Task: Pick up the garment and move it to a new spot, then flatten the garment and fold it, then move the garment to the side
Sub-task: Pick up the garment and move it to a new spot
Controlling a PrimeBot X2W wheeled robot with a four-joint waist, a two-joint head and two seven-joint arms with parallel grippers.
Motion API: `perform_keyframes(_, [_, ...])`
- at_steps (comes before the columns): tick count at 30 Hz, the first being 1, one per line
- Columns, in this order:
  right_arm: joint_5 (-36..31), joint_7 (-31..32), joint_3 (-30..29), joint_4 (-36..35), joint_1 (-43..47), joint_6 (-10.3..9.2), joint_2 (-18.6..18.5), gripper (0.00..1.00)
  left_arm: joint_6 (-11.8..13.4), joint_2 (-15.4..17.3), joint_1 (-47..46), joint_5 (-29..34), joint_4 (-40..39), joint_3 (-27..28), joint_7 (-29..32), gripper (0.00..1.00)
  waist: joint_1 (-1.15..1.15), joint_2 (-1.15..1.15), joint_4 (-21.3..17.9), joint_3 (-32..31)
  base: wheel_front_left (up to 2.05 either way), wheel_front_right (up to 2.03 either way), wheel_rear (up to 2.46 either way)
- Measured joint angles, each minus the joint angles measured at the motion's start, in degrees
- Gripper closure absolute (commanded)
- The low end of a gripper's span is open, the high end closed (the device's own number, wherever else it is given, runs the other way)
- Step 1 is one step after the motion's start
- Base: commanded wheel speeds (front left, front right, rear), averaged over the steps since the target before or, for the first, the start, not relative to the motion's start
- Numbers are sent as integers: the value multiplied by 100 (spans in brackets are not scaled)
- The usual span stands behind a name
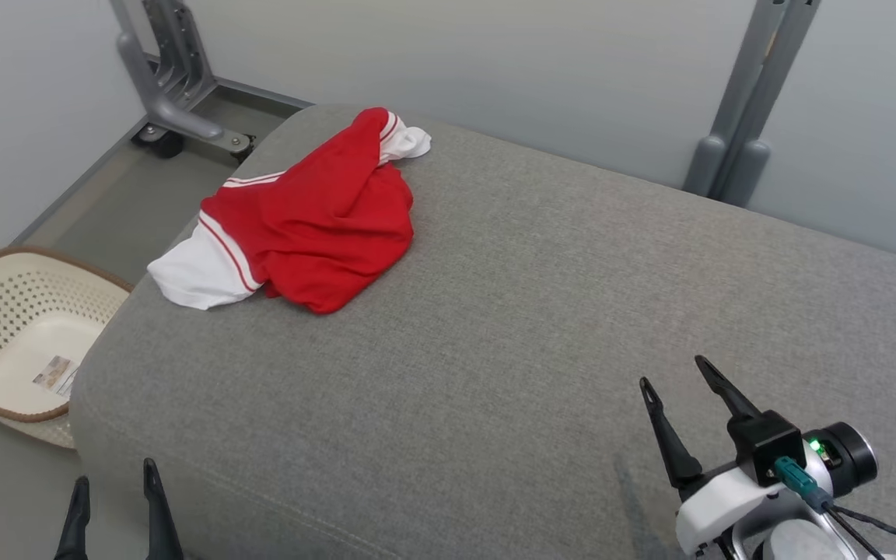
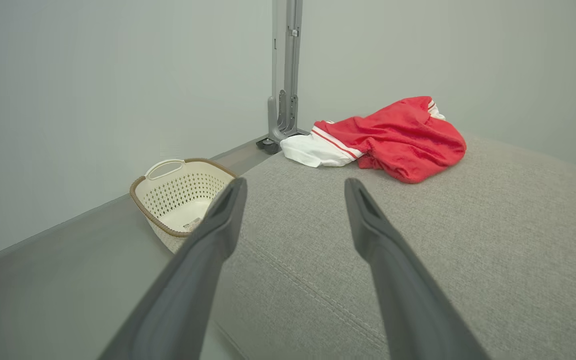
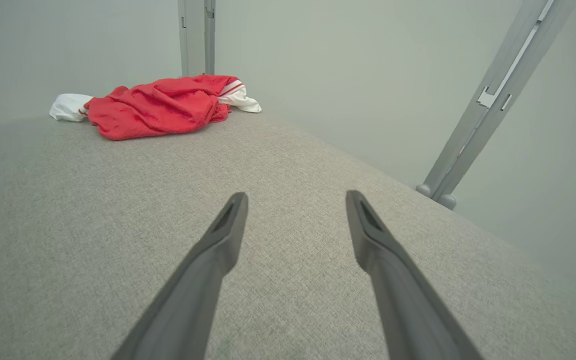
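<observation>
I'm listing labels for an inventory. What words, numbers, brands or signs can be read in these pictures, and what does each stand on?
No text can be read in any view.
The sticker on the bottom of the basket carries print that is too small and blurred to read.
The red and white garment shows stripes but no lettering or logo on the side that shows.
</observation>
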Motion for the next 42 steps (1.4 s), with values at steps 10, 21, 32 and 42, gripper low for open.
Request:
perform_keyframes(10, [237, 0, 183, 158, -245, 0, -156, 0, 230, -8, 151, -155, -301, -114, -1, 0, 0, 0, 268, 128, -6, -6, -6])
perform_keyframes(21, [169, 1, -330, -304, 171, 0, -339, 0, -196, -2, -1199, -114, 425, -599, 40, 0, 0, 0, 282, 314, 0, 0, 0])
perform_keyframes(32, [130, 0, -722, -1133, 330, 0, -1138, 0, -516, 234, -4587, -761, 2766, -595, 1949, 0, 0, 0, 222, 1329, 0, 0, 0])
perform_keyframes(42, [227, 0, -431, -1311, 215, 1, -1382, 0, -554, 209, -5494, -1274, 4626, -331, 1918, 0, 1, 0, -298, 1953, 0, 0, 0])
